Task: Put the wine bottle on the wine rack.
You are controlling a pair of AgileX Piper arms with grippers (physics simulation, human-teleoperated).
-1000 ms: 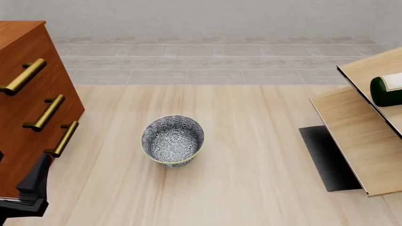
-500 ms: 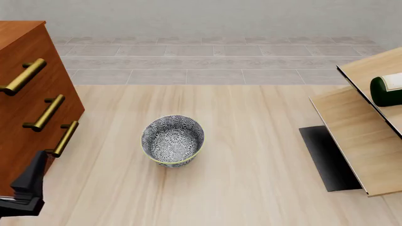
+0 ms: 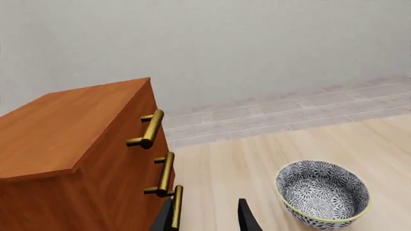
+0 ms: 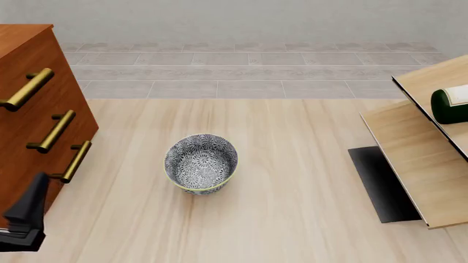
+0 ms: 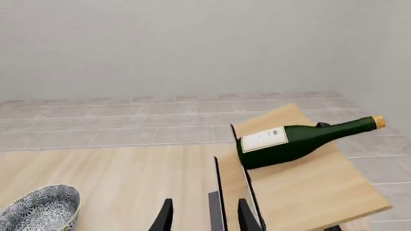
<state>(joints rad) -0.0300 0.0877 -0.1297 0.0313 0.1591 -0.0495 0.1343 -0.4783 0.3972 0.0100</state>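
Observation:
The dark green wine bottle (image 5: 301,140) lies on its side on the light wood wine rack (image 5: 301,187), with its cork pointing away from the bowl. In the front view only its base (image 4: 448,105) shows, at the right edge on the rack (image 4: 420,159). My right gripper (image 5: 204,219) is open and empty, short of the rack and apart from the bottle. It is out of the front view. My left gripper (image 4: 30,204) is open and empty at the near left beside the cabinet. It also shows in the left wrist view (image 3: 207,219).
A grey patterned bowl (image 4: 201,163) stands mid-table and shows in the left wrist view (image 3: 322,192) and the right wrist view (image 5: 38,209). A reddish-brown drawer cabinet (image 4: 36,109) with brass handles (image 3: 154,129) stands at the left. The rack's black base plate (image 4: 380,183) lies at the right.
My left gripper has shifted slightly left toward the cabinet. The bottle, rack and bowl have not moved.

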